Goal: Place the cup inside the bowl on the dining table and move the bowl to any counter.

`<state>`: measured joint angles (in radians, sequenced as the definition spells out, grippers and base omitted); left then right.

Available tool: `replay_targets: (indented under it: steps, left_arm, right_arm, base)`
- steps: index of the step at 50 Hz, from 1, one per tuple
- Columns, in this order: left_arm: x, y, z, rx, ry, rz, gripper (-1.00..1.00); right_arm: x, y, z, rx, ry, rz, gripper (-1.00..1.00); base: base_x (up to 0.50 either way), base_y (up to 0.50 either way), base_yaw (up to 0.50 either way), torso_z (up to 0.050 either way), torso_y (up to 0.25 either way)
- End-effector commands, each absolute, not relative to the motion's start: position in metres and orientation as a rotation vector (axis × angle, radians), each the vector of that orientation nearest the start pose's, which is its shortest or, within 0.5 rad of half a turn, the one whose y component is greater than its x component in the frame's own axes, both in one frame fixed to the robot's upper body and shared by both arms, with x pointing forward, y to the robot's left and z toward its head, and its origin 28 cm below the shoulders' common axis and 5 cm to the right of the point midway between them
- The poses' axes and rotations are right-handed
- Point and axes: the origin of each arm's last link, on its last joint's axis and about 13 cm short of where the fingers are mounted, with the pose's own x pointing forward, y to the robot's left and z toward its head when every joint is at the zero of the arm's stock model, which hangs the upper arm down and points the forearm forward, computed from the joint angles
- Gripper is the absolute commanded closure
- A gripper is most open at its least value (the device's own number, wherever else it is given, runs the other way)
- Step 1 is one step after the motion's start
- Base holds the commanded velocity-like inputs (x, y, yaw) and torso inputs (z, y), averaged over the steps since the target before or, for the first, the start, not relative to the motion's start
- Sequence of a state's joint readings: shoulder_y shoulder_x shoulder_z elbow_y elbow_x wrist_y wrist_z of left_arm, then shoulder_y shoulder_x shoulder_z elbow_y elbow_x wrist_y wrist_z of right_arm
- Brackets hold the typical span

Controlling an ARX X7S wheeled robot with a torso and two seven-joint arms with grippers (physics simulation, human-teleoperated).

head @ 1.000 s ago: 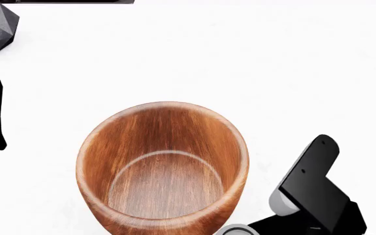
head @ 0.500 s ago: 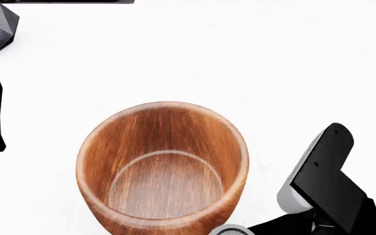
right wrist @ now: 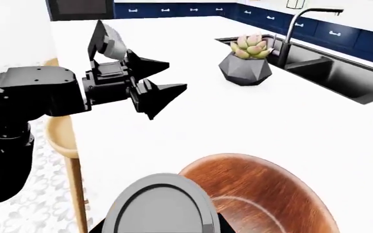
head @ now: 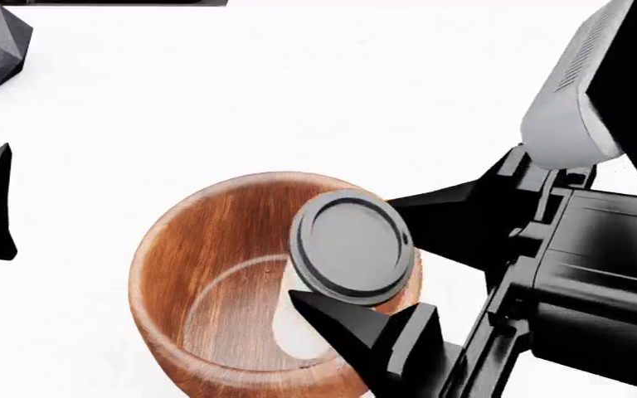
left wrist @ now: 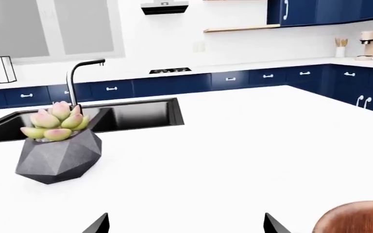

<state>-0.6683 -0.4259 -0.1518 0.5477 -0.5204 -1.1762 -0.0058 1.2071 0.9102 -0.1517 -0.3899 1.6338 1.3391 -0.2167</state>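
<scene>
- Since half a second ago the right tool (head: 380, 261) has swung in from the lower right edge of the head view to above the bowl (head: 202, 274), bringing the cup (head: 347, 249) with it.
- Its two black fingers are clamped on the cup, one on each side of the dark grey lid (right wrist: 157, 208).
- Held upright, the cup's cream body is seen against the bowl's interior near the right wall; how low it is, and whether it touches the bottom, cannot be told.
- Unmoved, the bowl stands on the plain white desk (head: 296, 99).
- Off to the bowl's left and well apart from it, the left tool (right wrist: 161, 82) has barely shifted, its fingers spread with nothing between them.
- Across the desk, the grey faceted planter (left wrist: 60, 155) with a succulent sits where it was, beside the sink (left wrist: 134, 114).
</scene>
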Motion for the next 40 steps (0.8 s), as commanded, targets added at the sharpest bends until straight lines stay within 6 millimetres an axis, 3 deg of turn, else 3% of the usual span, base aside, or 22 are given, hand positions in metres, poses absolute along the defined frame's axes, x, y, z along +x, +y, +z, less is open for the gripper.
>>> replay_targets:
  steps: [1, 7, 15, 27, 40]
  left_arm:
    - [0.26, 0.288, 0.221, 0.089, -0.036, -0.101, -1.0]
    - [0.258, 0.286, 0.219, 0.071, -0.002, -0.118, -1.0]
    - [0.252, 0.291, 0.222, 0.088, 0.063, -0.101, -1.0]
    - [0.252, 0.29, 0.22, 0.112, 0.079, -0.108, -1.0]
    - [0.254, 0.29, 0.216, 0.109, 0.089, -0.115, -1.0]
  right_arm:
    - [0.238, -0.188, 0.37, -0.095, -0.005, 0.962, 1.0]
    - [0.273, -0.175, 0.376, -0.082, 0.055, 0.843, 1.0]
    - [0.311, -0.154, 0.363, -0.078, 0.147, 0.828, 1.0]
    - [0.317, -0.143, 0.331, -0.066, 0.415, 0.855, 1.0]
    - [0.325, -0.129, 0.315, -0.103, 0.532, 0.903, 1.0]
  base:
    - [0.0, 0.0, 0.0, 0.0, 0.0]
    - [0.0, 0.0, 0.0, 0.0, 0.0]
    - [0.0, 0.0, 0.0, 0.0, 0.0]
    - [0.0, 0.0, 0.0, 0.0, 0.0]
    - [0.0, 0.0, 0.0, 0.0, 0.001]
